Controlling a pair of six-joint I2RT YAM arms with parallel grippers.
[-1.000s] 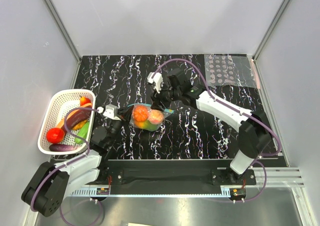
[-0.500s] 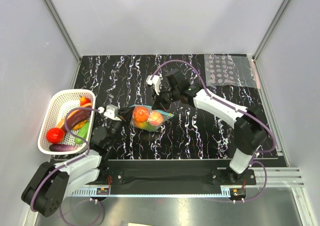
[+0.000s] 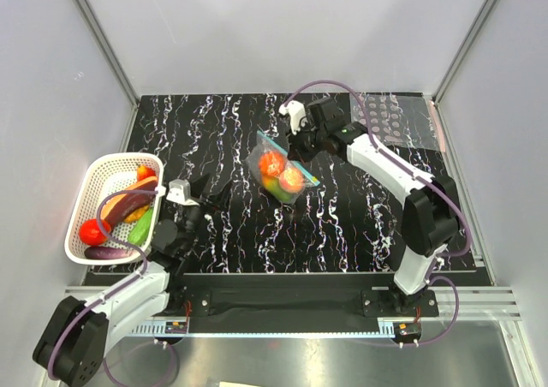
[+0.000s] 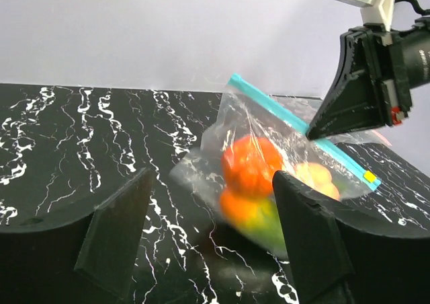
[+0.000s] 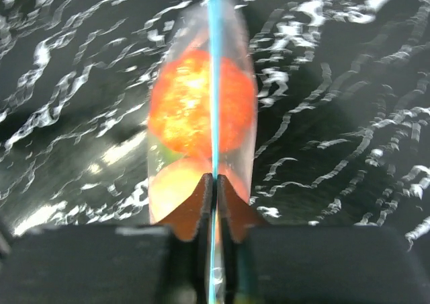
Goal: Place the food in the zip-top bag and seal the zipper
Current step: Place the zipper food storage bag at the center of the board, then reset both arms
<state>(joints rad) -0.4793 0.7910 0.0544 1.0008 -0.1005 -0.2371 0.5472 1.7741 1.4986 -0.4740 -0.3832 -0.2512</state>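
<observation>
Food (image 3: pixel 281 175): all three inside zip-top bag (image 3: pixel 264 151).
Zipper (image 5: pixel 213 62): right claw (image 5: pixel 215 186) pinched on it; sealing likely unfinished.
Left claw (image 3: pixel 205 184): wide open, empty, at bag's 8 o'clock.

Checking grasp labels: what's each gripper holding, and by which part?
Right gripper pinches the bag by its zipper strip; left gripper is open, holding nothing.
</observation>
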